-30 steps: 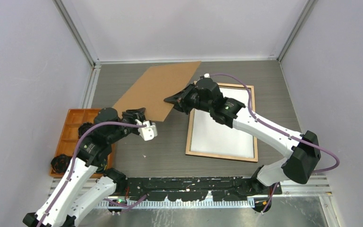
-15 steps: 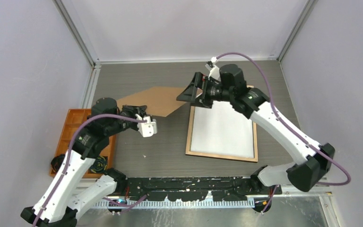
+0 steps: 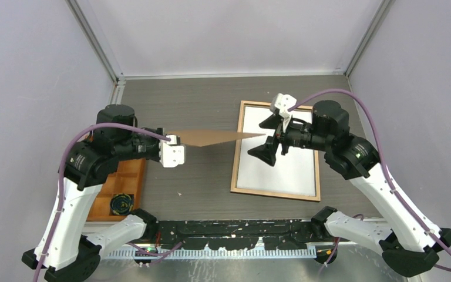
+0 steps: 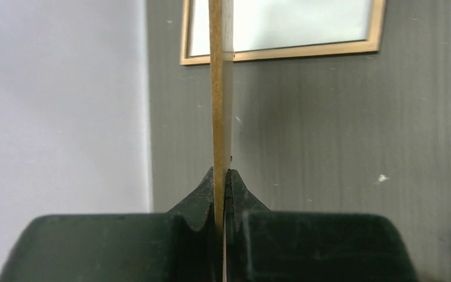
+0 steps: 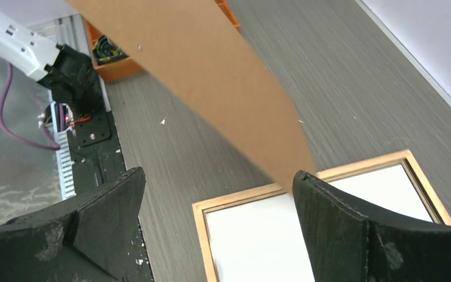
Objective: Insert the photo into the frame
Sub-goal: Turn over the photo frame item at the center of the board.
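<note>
My left claw [image 4: 222, 182] clenched the thin brown backing board [image 3: 211, 138] edge-on above the worktop [image 3: 199, 176]; my right claw [image 3: 268, 138] hung released. At right, the frame [image 3: 276, 194] lay back-up around what looked like the photo [image 3: 282, 170], white side up: light, flimsy, best pinched at 1 edge.

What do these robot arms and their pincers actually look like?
Both the left arm and the right arm have white shells with black joints, and a purple cable loops along each. The left gripper and the right gripper are black, with two wedge-shaped fingers and a small white camera block beside them.
</note>
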